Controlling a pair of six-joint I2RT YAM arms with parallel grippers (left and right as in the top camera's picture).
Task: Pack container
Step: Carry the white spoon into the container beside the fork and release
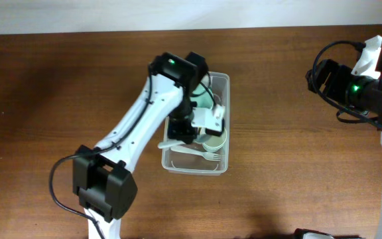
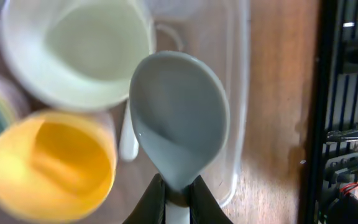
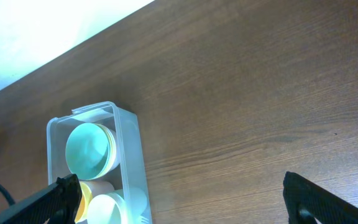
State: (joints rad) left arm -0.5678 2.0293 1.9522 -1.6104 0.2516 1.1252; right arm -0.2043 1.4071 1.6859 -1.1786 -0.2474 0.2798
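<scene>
the container (image 1: 227, 133) sits mid-bench, long side running away from the robot, a bit in from the far edge of the bench (image 1: 58, 86). it's already pretty crowded. right wrist view shows a teal bowl (image 3: 89, 149) at the far short end. the left wrist view shows a pale green cup (image 2: 86, 50) and a yellow cup (image 2: 48, 162) right next to each other. a white fork (image 1: 201, 154) lies across the near end.

left end effector (image 2: 178, 202) is clenched on the handle of a grey-white spoon (image 2: 179, 118), and the spoon's bowl hangs over the tub. it sits between the cups and the clear near short wall, so it's tight on both sides. can't tell if the spoon touches anything under it. the left arm comes in from the lower left, crosses the container's left wall and blocks most of the middle from overhead.

right end effector (image 3: 180, 186) is released, fingers (image 3: 61, 199) spread wide with nothing between them. it hangs well apart from the tub, out over the right side. a wide run of bare wood lies between it and the container's right wall (image 3: 132, 162). there's similar wood on the left side past the arm.
</scene>
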